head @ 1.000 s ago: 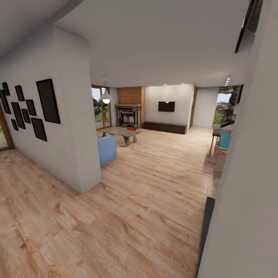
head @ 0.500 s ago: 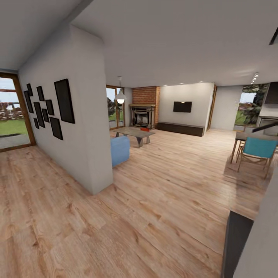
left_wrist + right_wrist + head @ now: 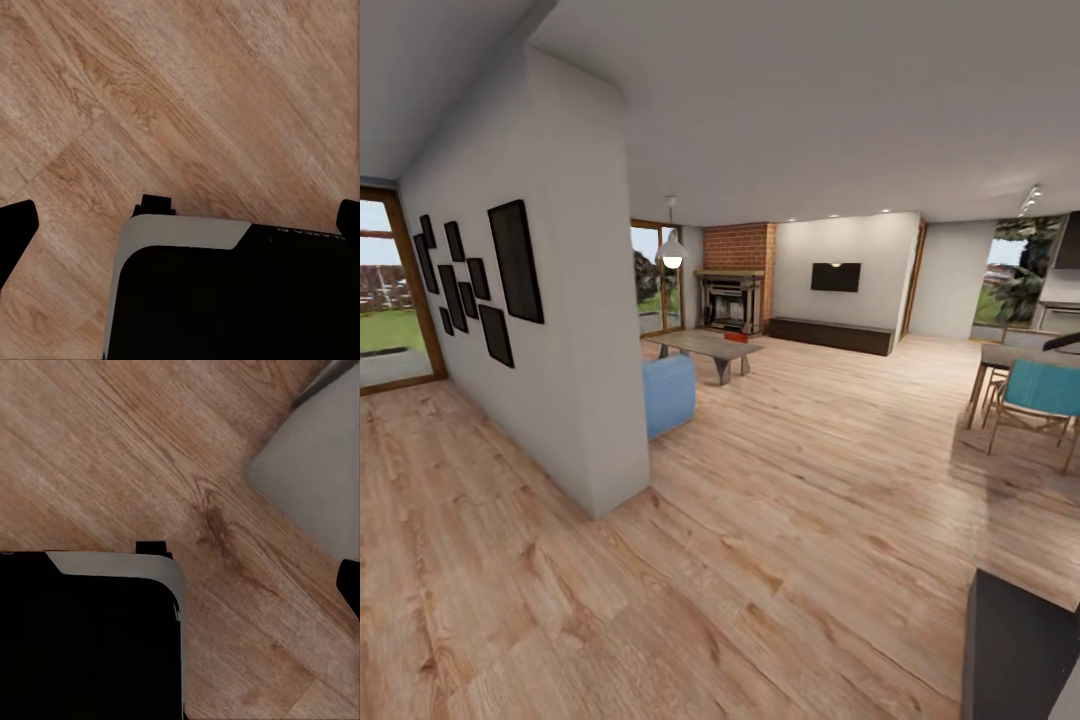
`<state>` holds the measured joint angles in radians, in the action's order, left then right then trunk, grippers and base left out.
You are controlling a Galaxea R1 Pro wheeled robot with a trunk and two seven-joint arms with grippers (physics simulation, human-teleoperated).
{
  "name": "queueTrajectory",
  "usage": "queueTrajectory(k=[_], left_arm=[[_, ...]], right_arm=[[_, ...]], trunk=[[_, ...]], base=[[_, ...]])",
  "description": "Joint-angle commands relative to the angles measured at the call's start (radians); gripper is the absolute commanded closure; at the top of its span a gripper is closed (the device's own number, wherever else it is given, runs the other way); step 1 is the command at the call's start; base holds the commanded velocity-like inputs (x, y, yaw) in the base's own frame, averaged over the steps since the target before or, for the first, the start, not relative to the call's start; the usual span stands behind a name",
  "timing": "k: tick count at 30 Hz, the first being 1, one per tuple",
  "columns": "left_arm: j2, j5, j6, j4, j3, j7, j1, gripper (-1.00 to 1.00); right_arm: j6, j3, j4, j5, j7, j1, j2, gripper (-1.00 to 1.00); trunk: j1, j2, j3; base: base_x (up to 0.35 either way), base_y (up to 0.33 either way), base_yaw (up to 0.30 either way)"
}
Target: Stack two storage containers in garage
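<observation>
While the robot looks down the living room (image 3: 830,420), an orange-red bit, prob one of the storage containers (image 3: 736,337), sits on the low coffee table (image 3: 705,347) by the brick fireplace (image 3: 735,275). Too small to read its long axis, & the 2nd one can't be picked out. Both wrist views look down at wood planks (image 3: 187,112) w/ the robot's dark base below. Left gripper (image 3: 180,232): fingertips far apart at the frame edges, open, nothing held. Right gripper (image 3: 225,577): one tip showing, can't tell its state. Container lies well ahead of both pincers, about midway between them — long drive fwd first.
</observation>
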<state>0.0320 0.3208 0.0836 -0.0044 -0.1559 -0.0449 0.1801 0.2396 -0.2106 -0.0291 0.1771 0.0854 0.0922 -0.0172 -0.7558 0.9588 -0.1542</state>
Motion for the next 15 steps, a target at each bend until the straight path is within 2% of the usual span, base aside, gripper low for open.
queueTrajectory(k=[1, 15], left_arm=[[0.0, 0.011, 0.004, 0.001, -0.008, -0.004, 0.001, -1.0], [0.0, 0.011, 0.003, 0.001, -0.008, -0.004, 0.001, -1.0]], right_arm=[[0.006, -0.009, -0.003, 0.009, 0.001, 0.001, 0.0, -1.0], [0.009, -0.007, -0.003, 0.013, 0.002, 0.001, 0.0, -1.0]], trunk=[[-0.001, 0.001, -0.001], [-0.001, 0.001, -0.001]], base=[[0.325, 0.0, 0.0], [0.325, 0.0, 0.0]])
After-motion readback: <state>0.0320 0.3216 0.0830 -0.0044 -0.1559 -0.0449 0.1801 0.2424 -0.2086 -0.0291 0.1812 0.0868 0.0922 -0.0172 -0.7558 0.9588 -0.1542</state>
